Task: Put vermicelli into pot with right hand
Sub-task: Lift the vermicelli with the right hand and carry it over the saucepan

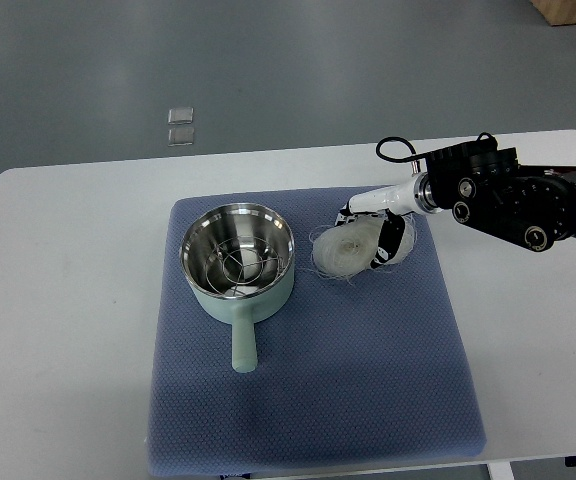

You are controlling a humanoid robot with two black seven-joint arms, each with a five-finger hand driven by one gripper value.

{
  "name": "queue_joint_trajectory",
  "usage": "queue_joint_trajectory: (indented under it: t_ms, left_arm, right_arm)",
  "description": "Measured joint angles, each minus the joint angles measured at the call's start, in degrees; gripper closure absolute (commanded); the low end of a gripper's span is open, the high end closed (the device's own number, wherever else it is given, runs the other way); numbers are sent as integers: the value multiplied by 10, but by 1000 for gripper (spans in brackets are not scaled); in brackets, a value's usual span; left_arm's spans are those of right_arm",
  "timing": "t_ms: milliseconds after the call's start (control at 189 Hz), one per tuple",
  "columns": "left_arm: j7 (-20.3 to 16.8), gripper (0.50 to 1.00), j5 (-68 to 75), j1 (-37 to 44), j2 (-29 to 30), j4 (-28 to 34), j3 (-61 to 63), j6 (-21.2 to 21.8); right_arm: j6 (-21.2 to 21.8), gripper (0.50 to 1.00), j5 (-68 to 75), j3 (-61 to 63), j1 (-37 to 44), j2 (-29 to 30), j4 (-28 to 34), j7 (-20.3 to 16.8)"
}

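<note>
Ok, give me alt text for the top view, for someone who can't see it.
The robot's right hand closes on a white nest of dry vermicelli lying on a blue quilted mat, just right of a pale green pot with a steel interior. The mat lies on a white table; the pot's handle points toward the camera.

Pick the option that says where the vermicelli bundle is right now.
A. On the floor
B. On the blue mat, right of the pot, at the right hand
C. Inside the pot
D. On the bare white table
B: the vermicelli lies on the blue mat just right of the pot, with the right hand on it.
</note>
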Motion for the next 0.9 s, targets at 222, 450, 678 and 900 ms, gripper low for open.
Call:
queue_joint_trajectory:
  t_ms: [222, 450, 678, 900]
  left_arm:
    - [0, 500, 0, 0, 0, 2, 0, 0]
    - [0, 500, 0, 0, 0, -1, 2, 0]
    - [0, 500, 0, 0, 0, -3, 1, 0]
    - [0, 500, 0, 0, 0, -4, 1, 0]
  right_arm:
    - [-1, 1000, 0, 5, 16, -18, 10, 0]
    - [34, 1000, 37, 9, 126, -122, 129, -2]
    - [68, 1000, 120, 7, 264, -222, 272, -5]
    - [65, 1000, 171, 5, 299, -178, 284, -5]
